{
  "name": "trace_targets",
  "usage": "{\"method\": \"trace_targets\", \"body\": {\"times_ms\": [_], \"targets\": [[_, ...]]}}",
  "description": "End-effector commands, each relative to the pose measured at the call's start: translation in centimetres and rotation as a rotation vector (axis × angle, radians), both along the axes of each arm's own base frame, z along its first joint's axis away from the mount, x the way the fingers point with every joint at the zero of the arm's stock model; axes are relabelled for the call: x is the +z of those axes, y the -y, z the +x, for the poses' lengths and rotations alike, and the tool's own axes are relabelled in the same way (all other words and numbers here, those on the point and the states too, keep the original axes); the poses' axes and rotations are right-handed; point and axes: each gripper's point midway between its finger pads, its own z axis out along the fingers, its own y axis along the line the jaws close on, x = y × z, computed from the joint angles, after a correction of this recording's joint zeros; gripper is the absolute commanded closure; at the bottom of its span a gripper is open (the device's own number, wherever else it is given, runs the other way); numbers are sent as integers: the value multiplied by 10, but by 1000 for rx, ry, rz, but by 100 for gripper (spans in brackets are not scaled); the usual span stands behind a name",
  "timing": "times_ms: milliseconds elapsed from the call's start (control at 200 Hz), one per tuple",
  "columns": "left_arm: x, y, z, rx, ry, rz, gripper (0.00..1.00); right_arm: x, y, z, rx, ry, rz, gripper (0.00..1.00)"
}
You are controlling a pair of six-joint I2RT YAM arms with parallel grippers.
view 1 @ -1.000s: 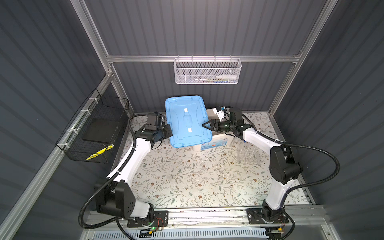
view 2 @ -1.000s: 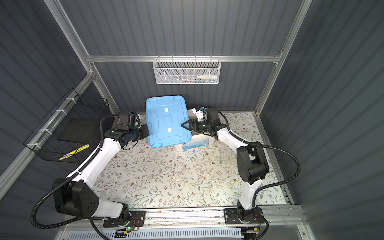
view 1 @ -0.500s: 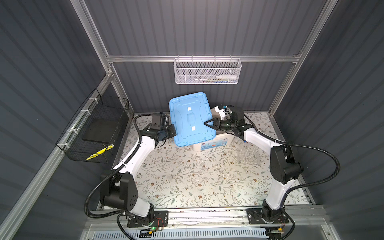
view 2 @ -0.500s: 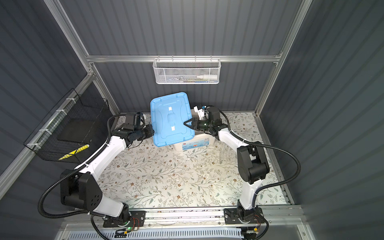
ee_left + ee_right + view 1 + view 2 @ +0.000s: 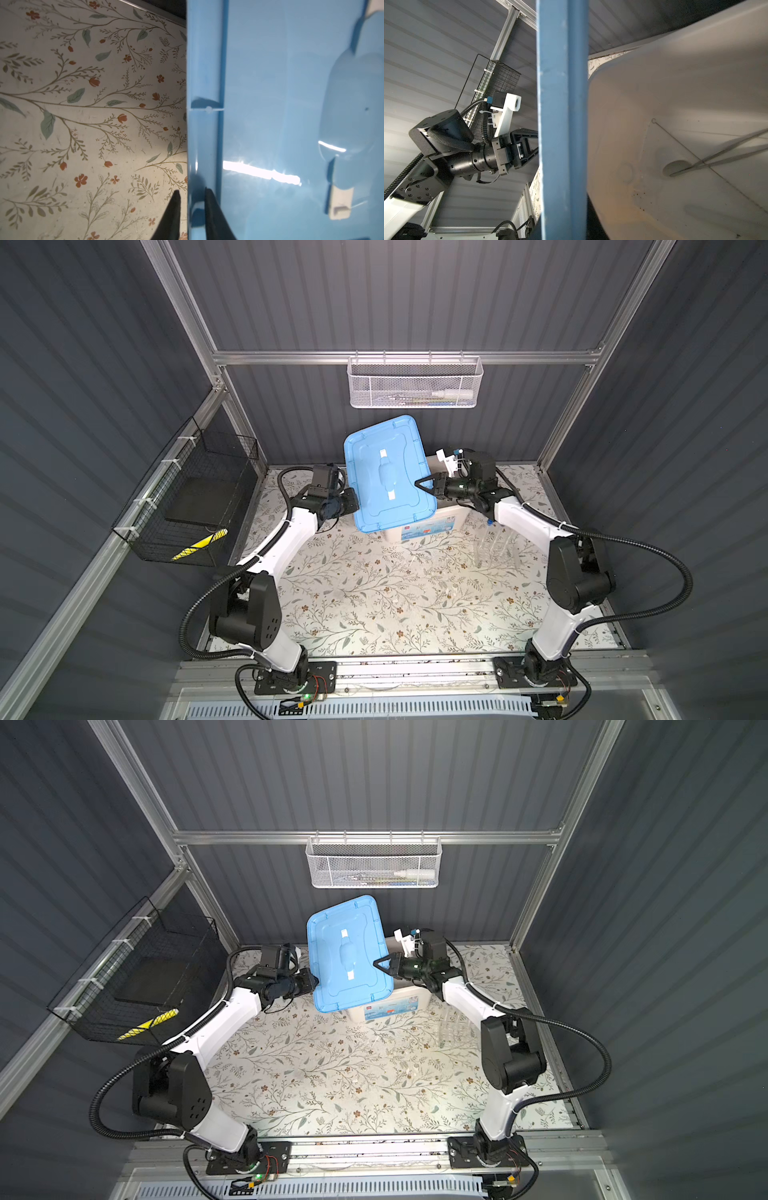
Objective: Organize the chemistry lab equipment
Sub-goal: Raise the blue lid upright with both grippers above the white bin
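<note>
— Both top views?
— The blue lid [image 5: 388, 475] hangs tilted over the cream box [image 5: 424, 526] at the bench [image 5: 374, 593] back edge, with the right gripper [image 5: 417, 483] pinched on its rim. The clear tube rack [image 5: 494, 545] stands near the right edge.
— Left wrist?
— There the left gripper [image 5: 191, 190] has its fingers apart, straddling the lid's rim.
— Right wrist?
— The tweezers [image 5: 724, 150] lie inside the box.

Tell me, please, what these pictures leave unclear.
- Box inside, both top views: hidden under the lid.
- Wall basket contents, both top views: too small behind mesh.
- Rack, both top views: too faint to tell what it holds.
- Tweezers, right wrist view: one end cut off by the frame.
</note>
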Motion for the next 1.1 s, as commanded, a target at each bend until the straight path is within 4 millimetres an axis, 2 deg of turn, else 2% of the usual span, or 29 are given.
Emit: {"method": "trace_targets", "body": {"times_ms": [0, 35, 145, 155, 180, 380, 545, 755, 880, 1095], "targets": [[27, 6, 8, -23, 68, -6, 54, 29, 13, 0, -29, 85, 25, 90], [34, 5, 10, -19, 88, 0, 46, 36, 16, 0, -39, 104, 27, 91], [56, -2, 11, -4, 145, 26, 27, 53, 30, -1, -89, 186, -24, 91], [69, -1, 14, -2, 175, 21, 25, 54, 31, -1, -97, 194, -35, 91], [79, -2, 15, -1, 199, 21, 19, 59, 36, -2, -114, 226, -66, 91], [121, 4, 16, -31, 289, -8, 1, 90, 63, -10, -201, 462, -318, 91], [149, 20, 20, -93, 335, -89, 0, 108, 79, -21, -256, 652, -505, 91], [193, 38, 24, -160, 399, -235, 0, 129, 99, -21, -391, 848, -755, 91], [217, 50, 22, -219, 430, -320, 0, 140, 104, -20, -459, 966, -879, 90], [243, 48, 29, -233, 470, -461, 0, 129, 103, -13, -501, 1130, -1175, 91]]}}
